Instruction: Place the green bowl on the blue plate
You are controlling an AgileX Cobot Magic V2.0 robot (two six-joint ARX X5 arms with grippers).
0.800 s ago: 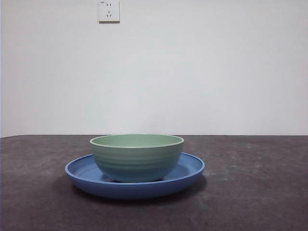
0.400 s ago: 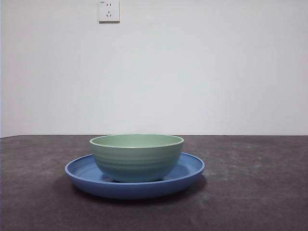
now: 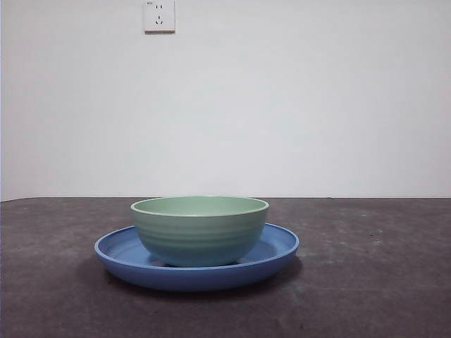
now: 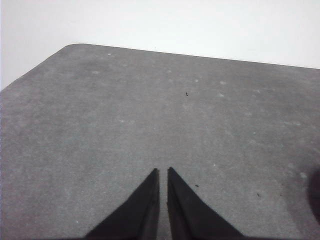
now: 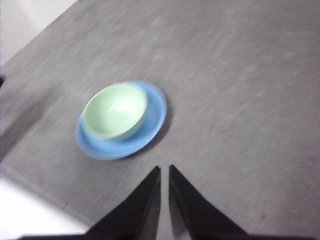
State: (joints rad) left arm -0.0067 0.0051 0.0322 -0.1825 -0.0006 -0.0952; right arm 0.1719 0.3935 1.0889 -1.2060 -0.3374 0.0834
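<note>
The green bowl (image 3: pixel 201 229) stands upright inside the blue plate (image 3: pixel 120 250) at the middle of the table in the front view. The right wrist view shows the same bowl (image 5: pixel 116 111) resting on the plate (image 5: pixel 152 122), slightly toward one side of it. My right gripper (image 5: pixel 164 170) hangs high above the table, well clear of the bowl, jaws shut and holding nothing. My left gripper (image 4: pixel 163 171) is also shut and holding nothing, over bare table with neither dish in its view. Neither arm shows in the front view.
The dark grey table (image 3: pixel 380 282) runs to a white wall bearing a socket (image 3: pixel 159 15). The table's rounded corner (image 4: pixel 75 47) appears in the left wrist view, and a table edge (image 5: pixel 45 192) lies near the plate in the right wrist view.
</note>
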